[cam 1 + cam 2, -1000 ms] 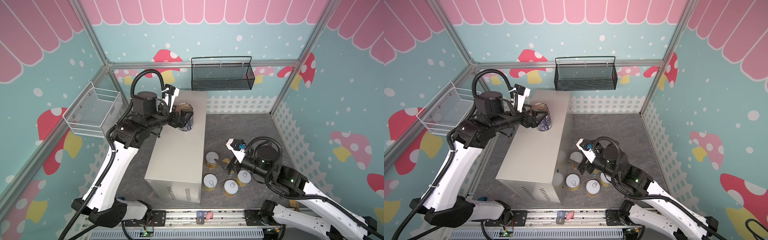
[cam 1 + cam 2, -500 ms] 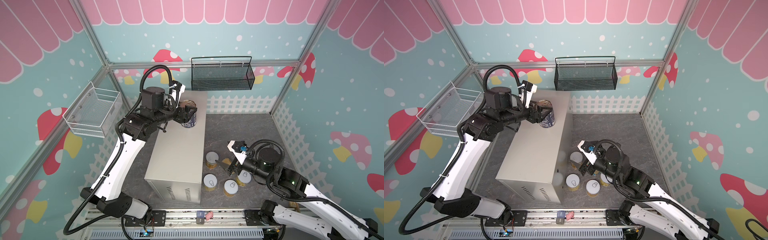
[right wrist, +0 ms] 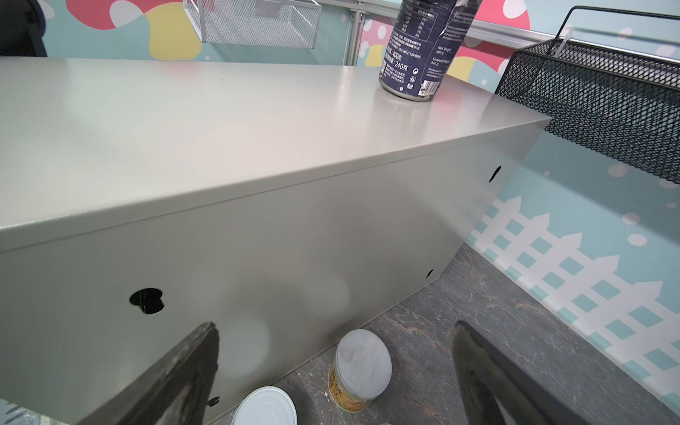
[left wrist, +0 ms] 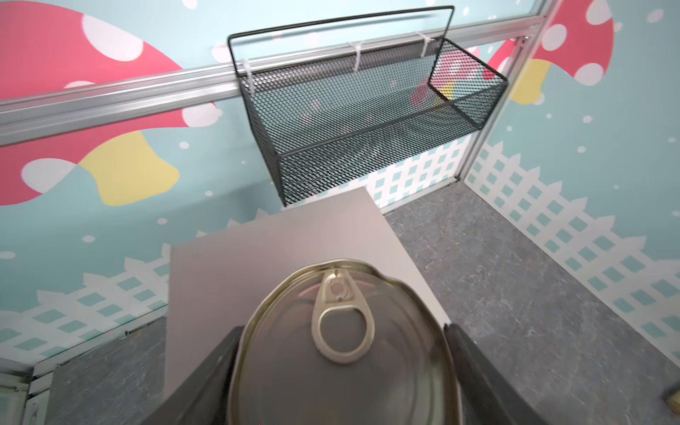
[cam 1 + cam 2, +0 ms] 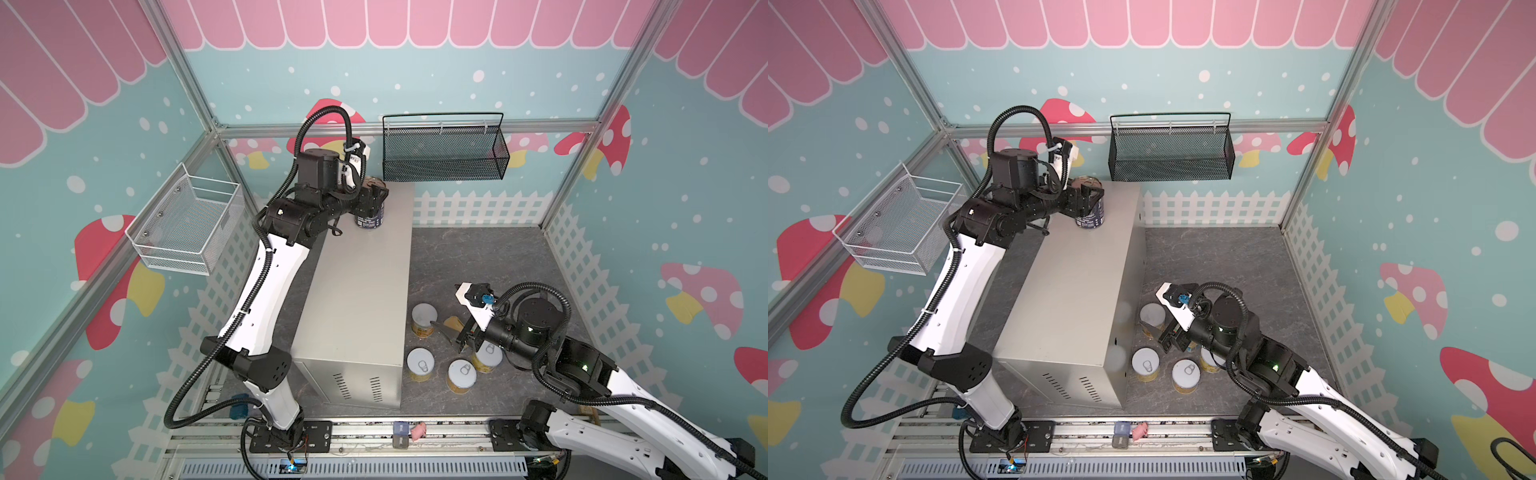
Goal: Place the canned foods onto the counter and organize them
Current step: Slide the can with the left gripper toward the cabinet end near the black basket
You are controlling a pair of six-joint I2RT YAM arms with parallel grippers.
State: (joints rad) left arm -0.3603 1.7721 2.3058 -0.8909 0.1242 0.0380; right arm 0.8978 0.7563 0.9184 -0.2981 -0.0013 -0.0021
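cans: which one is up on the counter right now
The tall navy can, upright at the far end of the counter near the black mesh basket. The yellow-label cans all sit on the floor.

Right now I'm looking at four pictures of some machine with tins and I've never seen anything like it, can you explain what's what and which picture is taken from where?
It is a robot with two white-and-black arms, each ending in a pair of jaws. Two pictures look down from overhead, almost the same view; the other two come from a camera on each wrist. The left arm has its jaws shut on a navy can, upright at the far end of the grey metal counter; its wrist camera shows that can's pull-tab lid. The right arm holds its jaws open and empty above the tins on the dark floor: a white-lidded can, three pull-tab cans and a flat gold tin, partly hidden.
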